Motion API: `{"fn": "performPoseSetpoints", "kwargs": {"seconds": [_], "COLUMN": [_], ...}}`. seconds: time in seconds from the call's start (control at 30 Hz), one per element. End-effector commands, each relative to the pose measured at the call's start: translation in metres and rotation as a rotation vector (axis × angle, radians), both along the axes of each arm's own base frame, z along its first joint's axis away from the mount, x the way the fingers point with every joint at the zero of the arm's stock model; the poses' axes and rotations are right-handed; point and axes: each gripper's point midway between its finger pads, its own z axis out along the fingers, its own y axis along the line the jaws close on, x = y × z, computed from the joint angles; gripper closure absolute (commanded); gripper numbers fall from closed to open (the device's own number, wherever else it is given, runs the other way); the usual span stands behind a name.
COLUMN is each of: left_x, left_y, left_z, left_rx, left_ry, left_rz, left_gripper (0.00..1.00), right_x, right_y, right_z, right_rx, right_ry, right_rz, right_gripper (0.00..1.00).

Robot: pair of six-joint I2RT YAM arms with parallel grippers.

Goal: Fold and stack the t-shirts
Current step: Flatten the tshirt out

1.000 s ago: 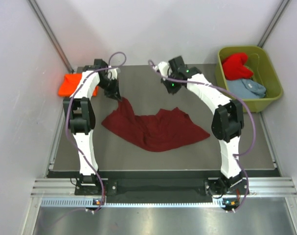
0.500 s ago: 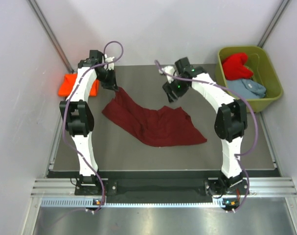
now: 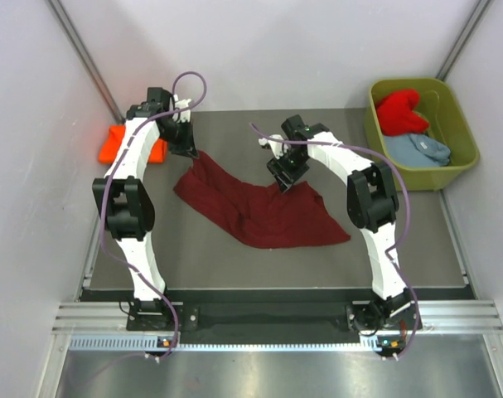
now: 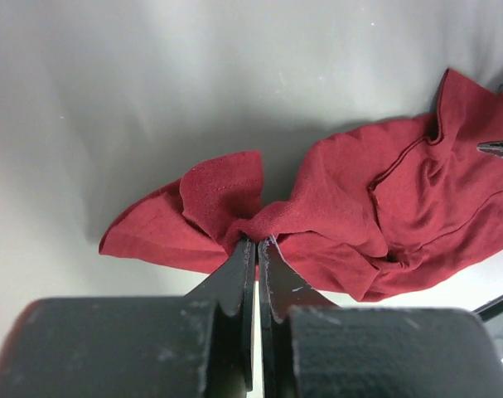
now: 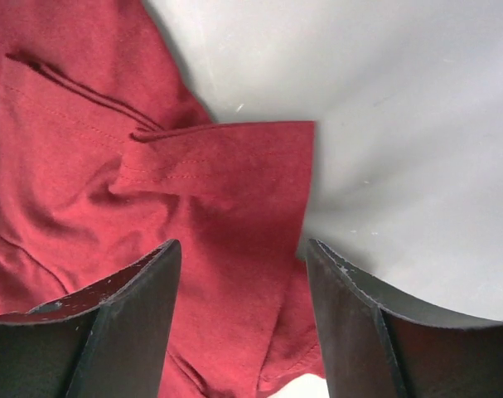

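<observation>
Left gripper: pinched tight on the maroon shirt's far-left corner.
Right gripper: jaws apart, poised over the shirt's far-right hem fold.
Maroon shirt: crumpled on the table, stretching between both grippers.

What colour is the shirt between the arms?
The shirt is dark maroon; the left wrist view shows it best.

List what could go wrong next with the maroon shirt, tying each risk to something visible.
1. The left gripper pinches a bunched wad of the maroon t-shirt, not a flat corner; pulling may leave it crumpled.
2. The right gripper stands open over a doubled-over hem; closing may catch extra layers or slip off.
3. The left arm reaches close to the orange t-shirt and could drag it.
</observation>
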Motion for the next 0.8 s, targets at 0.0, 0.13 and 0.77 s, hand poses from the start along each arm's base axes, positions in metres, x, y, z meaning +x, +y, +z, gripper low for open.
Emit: {"fn": "performPoseSetpoints", "kwargs": {"seconds": [0.0, 0.13, 0.77], "left_x": [0.001, 0.002, 0.066], "left_y": [0.001, 0.000, 0.008], "left_z": [0.030, 0.027, 0.033], "left_rx": [-0.005, -0.008, 0.032], "left_ry": [-0.087, -0.083, -0.190], "left_rz": [0.005, 0.006, 0.055], "left_gripper": [1.00, 1.00, 1.00], "right_x": [0.010, 0.005, 0.052], "right_y": [0.000, -0.005, 0.010], "right_z": [0.006, -0.002, 0.195], "right_rx": [-0.013, -0.037, 0.154], "right_ry": [-0.043, -0.027, -0.451], "right_rz": [0.012, 0.025, -0.015], "right_gripper": [0.39, 0.75, 1.00]}}
